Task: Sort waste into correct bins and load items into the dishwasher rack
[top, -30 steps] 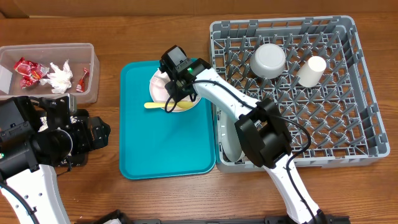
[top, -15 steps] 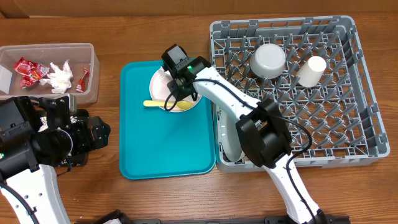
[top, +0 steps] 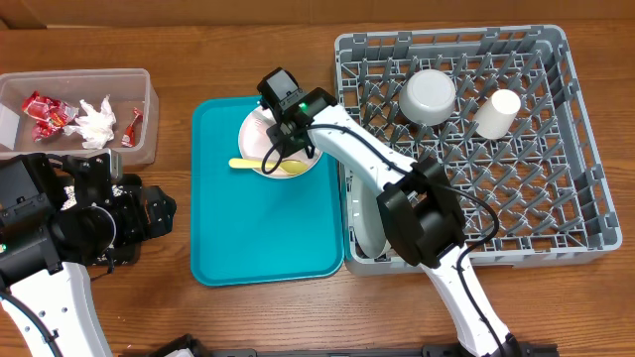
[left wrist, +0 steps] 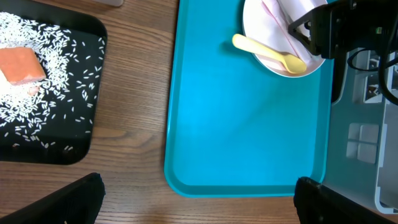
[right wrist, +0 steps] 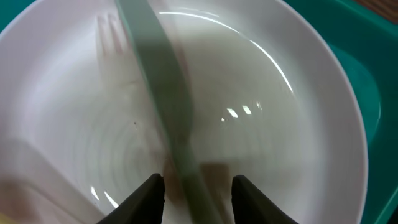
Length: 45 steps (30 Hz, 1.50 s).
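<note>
While wrappers (top: 40, 111) and napkin (top: 97, 121) lie in the clear tub (top: 151, 119), and bowl (top: 428, 96), cup (top: 496, 113) and grey plate (top: 363, 233) sit in the rack (top: 585, 198), my right pincer (right wrist: 196, 188), half open, straddles white cutlery (right wrist: 163, 106) on the pale plate (right wrist: 280, 124), not yet closed on it; both are left to load.

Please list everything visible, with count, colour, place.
rack: 1, grey, right
bowl: 1, white, in rack
cup: 1, white, in rack
grey plate: 1, grey, rack's left side
serving tray: 1, teal, centre
pale plate: 1, whitish, on serving tray
spoon: 1, yellow, on pale plate
fork: 1, white, on pale plate
tub: 1, clear, far left
wrappers: several, red, in tub
napkin: 1, white, in tub
black tray: 1, black, left side
rice: many, whitish, on black tray
cube: 1, orange, on rice
left gripper: 1, black, beside black tray
right gripper: 1, black, over pale plate
</note>
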Each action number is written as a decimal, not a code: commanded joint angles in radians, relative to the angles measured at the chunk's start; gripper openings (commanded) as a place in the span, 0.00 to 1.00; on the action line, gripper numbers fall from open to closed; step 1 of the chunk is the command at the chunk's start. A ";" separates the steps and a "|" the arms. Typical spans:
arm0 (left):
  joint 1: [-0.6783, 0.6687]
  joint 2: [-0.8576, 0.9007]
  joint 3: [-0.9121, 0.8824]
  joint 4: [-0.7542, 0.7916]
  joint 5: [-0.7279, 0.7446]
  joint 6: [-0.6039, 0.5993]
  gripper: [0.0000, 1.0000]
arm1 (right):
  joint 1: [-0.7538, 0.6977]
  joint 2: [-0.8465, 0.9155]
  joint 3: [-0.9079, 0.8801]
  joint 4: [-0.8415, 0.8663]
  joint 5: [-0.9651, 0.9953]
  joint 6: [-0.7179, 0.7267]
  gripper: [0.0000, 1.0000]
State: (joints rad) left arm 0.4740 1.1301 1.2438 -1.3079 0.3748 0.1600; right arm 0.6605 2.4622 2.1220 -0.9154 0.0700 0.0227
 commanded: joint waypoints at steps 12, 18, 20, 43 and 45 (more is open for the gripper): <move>0.007 0.002 -0.007 0.004 0.010 0.008 1.00 | -0.047 0.003 0.022 0.012 -0.092 0.007 0.33; 0.007 0.002 -0.007 0.004 0.010 0.008 1.00 | -0.045 0.003 -0.009 0.044 -0.101 0.007 0.33; 0.007 0.002 -0.007 0.004 0.010 0.008 1.00 | -0.045 0.003 -0.017 0.056 -0.111 0.004 0.34; 0.007 0.002 -0.007 0.004 0.010 0.008 1.00 | -0.045 0.060 -0.029 0.093 -0.131 0.003 0.38; 0.007 0.002 -0.007 0.004 0.010 0.008 1.00 | -0.045 0.060 -0.029 0.096 -0.122 0.003 0.38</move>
State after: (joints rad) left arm 0.4740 1.1301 1.2438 -1.3075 0.3744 0.1600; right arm 0.6113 2.4863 2.1010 -0.8154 -0.0551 0.0254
